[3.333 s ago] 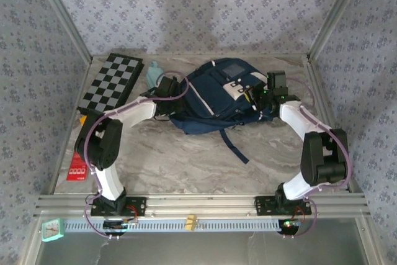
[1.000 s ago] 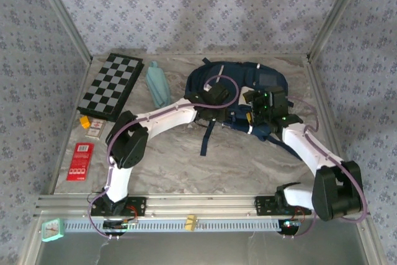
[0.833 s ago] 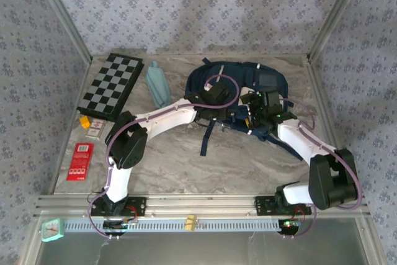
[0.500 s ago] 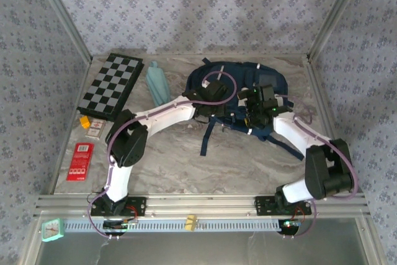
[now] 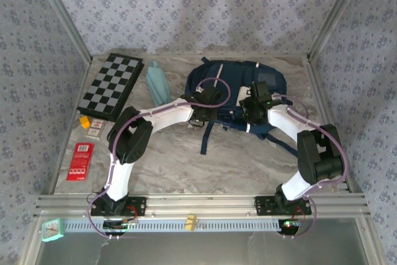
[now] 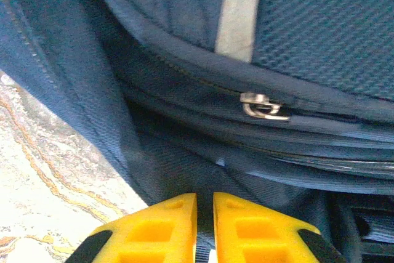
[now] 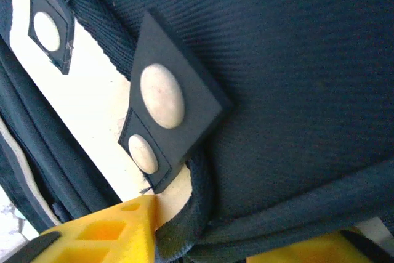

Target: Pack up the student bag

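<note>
Your left gripper (image 6: 205, 204) is nearly closed and your right gripper (image 7: 203, 238) now pinches the student bag (image 5: 239, 74), so you're likely still opening it, not packing.

Twin robot arms wearing glossy white shells and black joints

The white-shelled left arm (image 5: 167, 115) and its matching right arm (image 5: 286, 121) are carrying bulky rounded black motor housings (image 5: 129, 142) at the elbows. Thin purple cables (image 5: 214, 80) are looping along each limb down to black base blocks (image 5: 115, 205), and a small green light (image 5: 289, 223) is glowing below the right base. The left gripper (image 6: 205, 226) and right gripper (image 7: 203, 244) are showing bright yellow moulded plastic fingers (image 6: 154, 229) with shallow rectangular recesses.
</note>
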### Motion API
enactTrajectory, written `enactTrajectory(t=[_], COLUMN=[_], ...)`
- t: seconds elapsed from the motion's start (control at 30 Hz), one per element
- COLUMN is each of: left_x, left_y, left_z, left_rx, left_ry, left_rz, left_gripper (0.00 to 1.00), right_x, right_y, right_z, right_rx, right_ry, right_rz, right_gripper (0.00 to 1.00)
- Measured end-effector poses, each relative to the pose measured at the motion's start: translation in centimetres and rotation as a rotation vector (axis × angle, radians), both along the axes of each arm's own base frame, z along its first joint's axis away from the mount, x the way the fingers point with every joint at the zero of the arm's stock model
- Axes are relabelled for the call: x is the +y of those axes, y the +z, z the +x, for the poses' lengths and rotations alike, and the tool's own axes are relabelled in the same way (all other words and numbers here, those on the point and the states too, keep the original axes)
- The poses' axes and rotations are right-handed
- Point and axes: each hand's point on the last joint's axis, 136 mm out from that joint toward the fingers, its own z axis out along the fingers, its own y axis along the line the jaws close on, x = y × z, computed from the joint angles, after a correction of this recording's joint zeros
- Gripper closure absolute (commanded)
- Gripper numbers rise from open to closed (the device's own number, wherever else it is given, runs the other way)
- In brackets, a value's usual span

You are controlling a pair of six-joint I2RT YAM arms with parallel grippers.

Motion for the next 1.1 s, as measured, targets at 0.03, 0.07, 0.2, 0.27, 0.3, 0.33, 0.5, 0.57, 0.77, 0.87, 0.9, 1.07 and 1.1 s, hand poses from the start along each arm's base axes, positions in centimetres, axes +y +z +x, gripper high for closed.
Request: enactTrajectory(t=[0.03,0.07,0.2,0.27,0.3,0.33,0.5,0.57,0.77,0.87,0.9,1.07,1.1], left_x=[0.1,0.1,0.1,0.0,0.0,-0.1,0.0,-0.1,-3.3,-5.8,-6.7,-10.1,-10.6], left_y=[-0.1,-0.2,-0.3,-0.3,-0.3,-0.3,0.7,2.0,6.5,9.1,9.8,10.5,10.0], left_z=[0.1,0.2,0.2,0.2,0.2,0.2,0.0,-0.3,-1.3,-2.1,-2.3,-1.8,-1.6], left_rx=[0.0,0.001,0.002,0.004,0.005,0.006,-0.002,-0.013,-0.074,-0.111,-0.12,-0.138,-0.134], left_ry=[0.003,0.005,0.005,0.003,0.001,0.001,-0.006,-0.012,-0.083,-0.14,-0.16,-0.216,-0.222], left_rz=[-0.001,-0.003,-0.01,-0.014,-0.017,-0.02,-0.034,-0.051,-0.123,-0.164,-0.179,-0.213,-0.21], left_gripper=[0.86,0.86,0.88,0.88,0.87,0.86,0.74,0.7,0.64,0.61,0.6,0.59,0.6], right_x=[-0.1,-0.2,-0.6,-0.6,-0.7,-0.7,-0.5,-0.5,-0.3,-0.3,-0.3,-0.1,-0.1], right_y=[0.1,0.1,0.4,0.6,0.6,0.7,1.2,1.6,3.5,4.3,4.5,5.5,5.6], right_z=[0.1,0.2,0.7,0.9,0.9,1.0,1.7,2.0,2.4,2.4,2.4,2.3,2.3], right_rx=[-0.002,-0.003,-0.016,-0.024,-0.028,-0.032,-0.067,-0.086,-0.144,-0.16,-0.164,-0.18,-0.182], right_ry=[-0.002,-0.009,-0.03,-0.033,-0.034,-0.035,-0.038,-0.038,-0.049,-0.055,-0.057,-0.07,-0.073], right_rz=[0.001,0.003,0.014,0.018,0.019,0.02,0.038,0.045,0.076,0.091,0.094,0.117,0.123], right_gripper=[0.73,0.76,0.9,0.96,0.99,1.0,1.0,1.0,1.0,1.0,1.0,1.0,1.0])
